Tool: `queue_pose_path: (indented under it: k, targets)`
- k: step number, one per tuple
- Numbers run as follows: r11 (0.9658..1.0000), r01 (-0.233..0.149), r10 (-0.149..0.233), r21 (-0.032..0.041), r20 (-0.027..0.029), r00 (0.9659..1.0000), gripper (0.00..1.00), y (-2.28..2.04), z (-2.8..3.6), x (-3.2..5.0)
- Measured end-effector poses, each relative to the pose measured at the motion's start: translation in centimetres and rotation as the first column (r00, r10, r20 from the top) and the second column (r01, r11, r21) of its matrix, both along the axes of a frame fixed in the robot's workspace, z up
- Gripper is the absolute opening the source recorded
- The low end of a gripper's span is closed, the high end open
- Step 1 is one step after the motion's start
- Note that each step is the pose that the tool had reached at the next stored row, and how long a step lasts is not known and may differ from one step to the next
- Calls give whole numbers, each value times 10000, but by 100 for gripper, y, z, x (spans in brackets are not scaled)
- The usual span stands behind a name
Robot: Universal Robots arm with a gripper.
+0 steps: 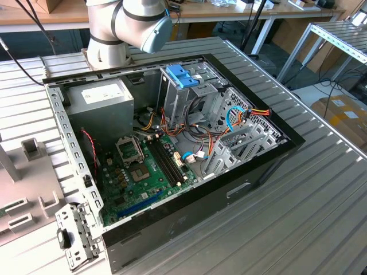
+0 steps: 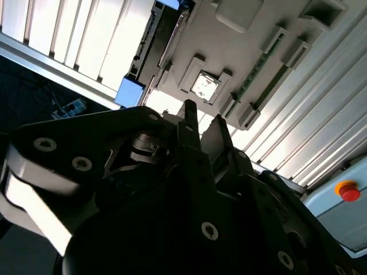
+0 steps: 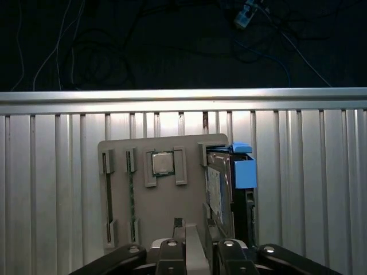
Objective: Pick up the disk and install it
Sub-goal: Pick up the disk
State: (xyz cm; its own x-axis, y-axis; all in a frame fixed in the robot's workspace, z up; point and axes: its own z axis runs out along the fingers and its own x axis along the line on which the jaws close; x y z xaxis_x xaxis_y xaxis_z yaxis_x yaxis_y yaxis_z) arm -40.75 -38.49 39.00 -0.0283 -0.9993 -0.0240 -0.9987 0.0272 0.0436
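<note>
Claw (image 3: 194,226) part open, empty, over grey holder (image 3: 155,212), clear of disk (image 3: 221,192). Disk on edge in holder's end slot, blue tab (image 3: 245,172) outward, CPU (image 3: 163,164) nearby. Second wrist view: red button (image 2: 348,191). Exterior view: open case (image 1: 172,223), arm (image 1: 123,28) behind it.

No text could be read anywhere. The power supply (image 1: 98,102) carried a white label (image 1: 103,91) with print too fine to make out. The disk (image 3: 222,197) bore a pale sticker (image 3: 214,189) (seen at a steep slant in the first wrist view) whose marks were just as illegible. A cardboard box (image 1: 347,120) at the exterior view's right had a box label (image 1: 342,103), also unreadable.
</note>
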Motion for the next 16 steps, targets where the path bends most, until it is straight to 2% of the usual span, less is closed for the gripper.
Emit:
queue_pose_path:
  k: [3,4,5,9,11,13,14,16]
  targets:
    - [10000,0,0,0,0,10000,42,0,0,0]
    - [10000,0,0,0,0,10000,42,0,0,0]
    - [10000,0,0,0,0,10000,48,0,0,0]
    - [10000,-1,1,0,1,10000,48,0,-1,0]
    - [10000,0,0,0,0,10000,48,19,-4,0]
    - [10000,0,0,10,0,10000,48,151,-52,0]
    - [10000,-1,1,38,0,10000,48,199,-78,0]
    - [10000,-1,1,62,1,10000,48,216,-89,0]
